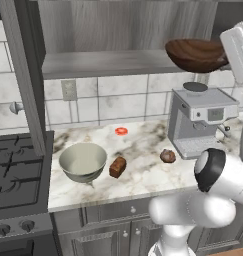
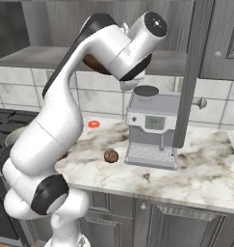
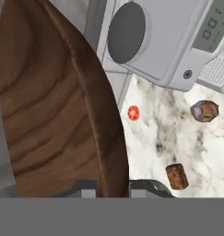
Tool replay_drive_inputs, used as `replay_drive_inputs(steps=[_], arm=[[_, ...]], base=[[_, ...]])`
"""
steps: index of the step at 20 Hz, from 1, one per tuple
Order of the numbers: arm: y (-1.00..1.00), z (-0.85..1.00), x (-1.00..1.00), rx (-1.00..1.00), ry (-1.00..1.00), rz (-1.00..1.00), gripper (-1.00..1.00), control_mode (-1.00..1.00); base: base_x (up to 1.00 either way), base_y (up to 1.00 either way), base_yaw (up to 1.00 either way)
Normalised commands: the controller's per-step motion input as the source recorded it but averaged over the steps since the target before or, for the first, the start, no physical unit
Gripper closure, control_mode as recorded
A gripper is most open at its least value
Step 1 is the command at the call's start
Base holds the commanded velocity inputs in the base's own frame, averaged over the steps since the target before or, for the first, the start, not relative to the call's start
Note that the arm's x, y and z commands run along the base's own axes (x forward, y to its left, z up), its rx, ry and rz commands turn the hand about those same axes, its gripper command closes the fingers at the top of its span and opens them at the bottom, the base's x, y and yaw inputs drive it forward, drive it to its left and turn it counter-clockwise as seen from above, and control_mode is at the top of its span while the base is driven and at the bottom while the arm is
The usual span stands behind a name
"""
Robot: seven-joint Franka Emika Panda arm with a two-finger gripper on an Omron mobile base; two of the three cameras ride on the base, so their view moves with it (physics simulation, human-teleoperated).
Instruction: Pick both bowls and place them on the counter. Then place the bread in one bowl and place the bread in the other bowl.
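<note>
No text, label, brand, number or sign can be read anywhere in these pictures, except the digits on the coffee machine's display. The coffee machine [image 2: 152, 133] at the right of the desk [image 1: 143, 170] carries a small display panel on its front, and its digits can be made out in the hand view. The wall outlet [image 1: 69, 90] on the tiles at the far left bears no lettering that shows.
</note>
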Motion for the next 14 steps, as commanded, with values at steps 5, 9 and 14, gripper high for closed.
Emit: replay_drive_inputs(steps=[5,9,14], arm=[[0.33,-0.1,-0.63,0.0,0.0,0.0,1.0,-1.0],[0.33,-0.19,-0.59,0.0,0.0,0.0,1.0,-1.0],[0.35,-0.27,-0.47,0.0,0.01,0.0,1.0,-1.0]], base=[[0.0,0.0,0.0],[0.0,0.0,0.0],[0.0,0.0,0.0]])
